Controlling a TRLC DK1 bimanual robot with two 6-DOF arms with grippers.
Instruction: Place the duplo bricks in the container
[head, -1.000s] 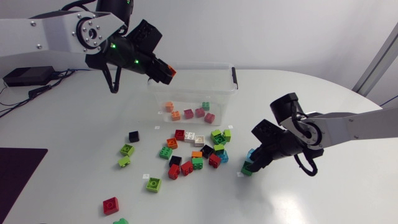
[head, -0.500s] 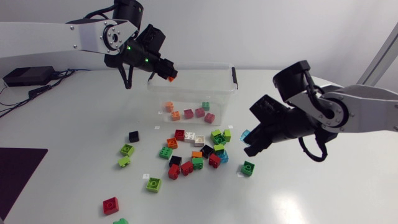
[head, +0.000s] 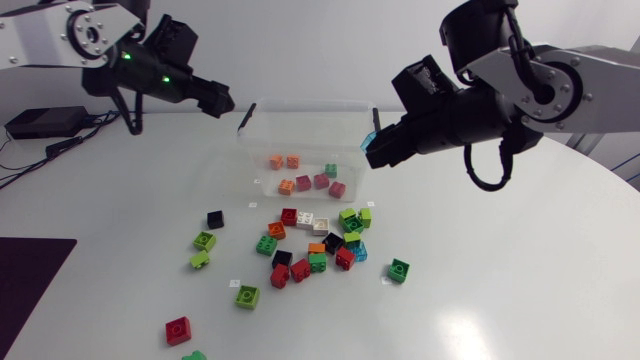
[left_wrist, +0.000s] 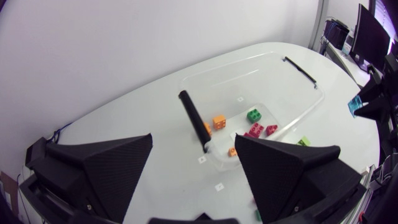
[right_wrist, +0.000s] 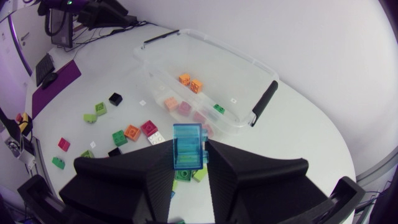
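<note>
Right gripper was found closed on a blue brick, held above the bench just short of the container's nearer end; container lay ahead.

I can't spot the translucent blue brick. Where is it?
The blue brick is clamped in the right gripper, held in the air by the right end of the clear container in the head view.

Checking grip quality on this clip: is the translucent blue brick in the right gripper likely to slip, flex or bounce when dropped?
Probably stiff: the blue brick keeps its square shape clamped in the right gripper. Likely light, being small and translucent. Its glossy sides could slip, and it may bounce in the hard container.
</note>
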